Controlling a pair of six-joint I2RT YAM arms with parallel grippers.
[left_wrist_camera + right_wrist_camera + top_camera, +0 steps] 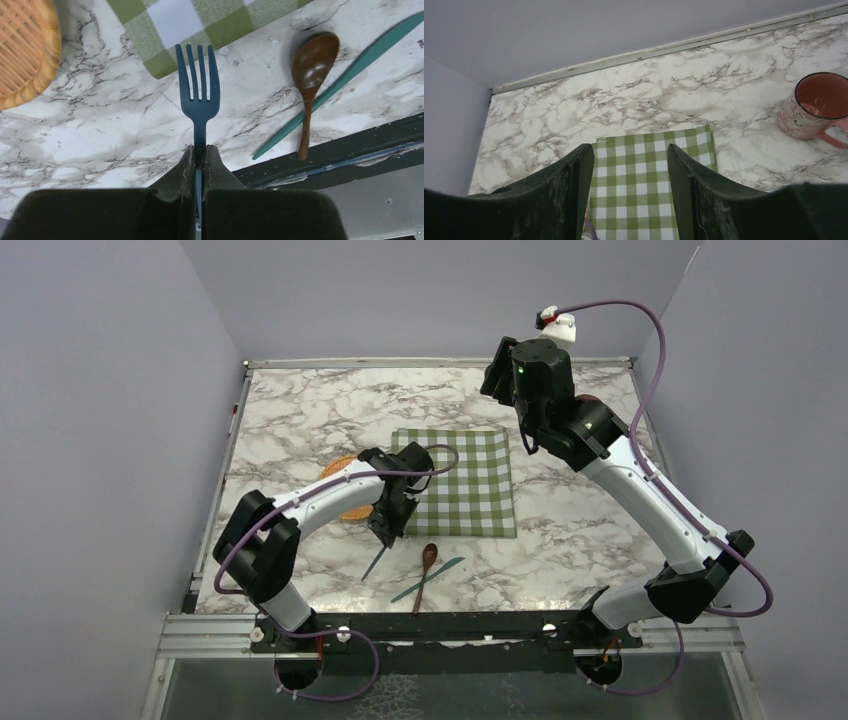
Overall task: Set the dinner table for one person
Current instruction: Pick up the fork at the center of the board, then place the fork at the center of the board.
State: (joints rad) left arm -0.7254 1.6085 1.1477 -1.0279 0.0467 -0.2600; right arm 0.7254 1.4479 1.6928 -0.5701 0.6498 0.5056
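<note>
The dinner table (pixel 300 420) is a white marble-pattern top with grey veins. My left gripper (pixel 200 149) is shut on the handle of a dark blue fork (pixel 198 95), whose tines point at the near left corner of a green-and-white checked cloth (pixel 200 20). From above, the fork (pixel 376 562) hangs below the left gripper (pixel 386 530), just off the cloth (pixel 465 480). A wooden spoon (pixel 312 65) lies across a teal knife (pixel 350 75) to the right of the fork. My right gripper (pixel 630 150) stands open and empty, high above the cloth's far edge (pixel 654 150).
A woven orange plate (pixel 345 480) lies left of the cloth, partly under the left arm. A pink mug (pixel 809 105) stands at the back right of the table. The table's dark metal front rail (pixel 350 150) runs just in front of the spoon and knife handles.
</note>
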